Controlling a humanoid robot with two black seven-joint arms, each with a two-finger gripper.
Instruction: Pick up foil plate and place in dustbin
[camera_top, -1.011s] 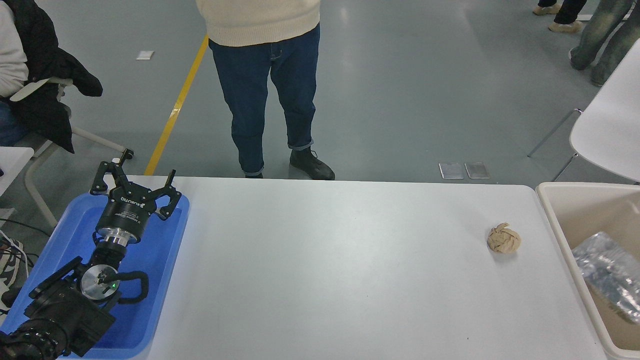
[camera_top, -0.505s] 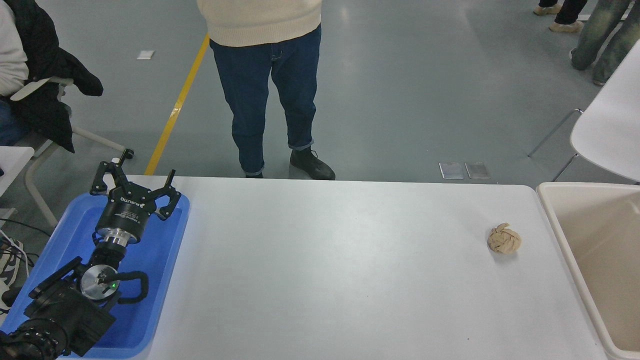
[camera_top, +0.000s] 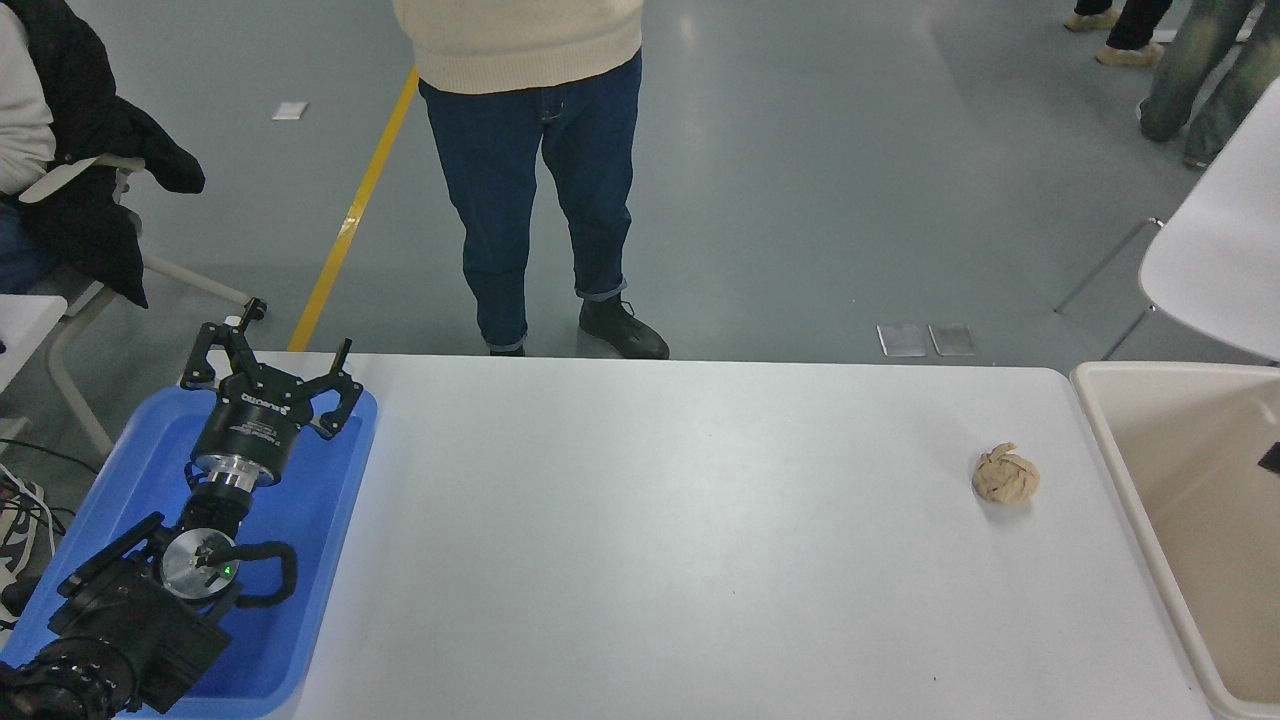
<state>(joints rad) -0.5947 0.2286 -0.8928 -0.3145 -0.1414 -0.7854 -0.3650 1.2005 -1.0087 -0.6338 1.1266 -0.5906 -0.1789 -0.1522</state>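
Observation:
The foil plate is out of view. The dustbin, a cream bin with a thick rounded rim and a smooth tan inside, stands off the table's right end and is cut by the picture's edge. Only a small black tip of my right arm shows at the right edge, over the dustbin's inside. My left gripper is parked at the lower left over a blue tray, open and holding nothing.
A small tan crumpled paper ball lies on the white table near the dustbin. The blue tray sits at the table's left end. A person stands at the far edge. A white chair is at the right.
The crinkled silver foil that showed inside the dustbin one second ago is gone from view. A small black tip has come in at the right edge. The left arm has not moved.

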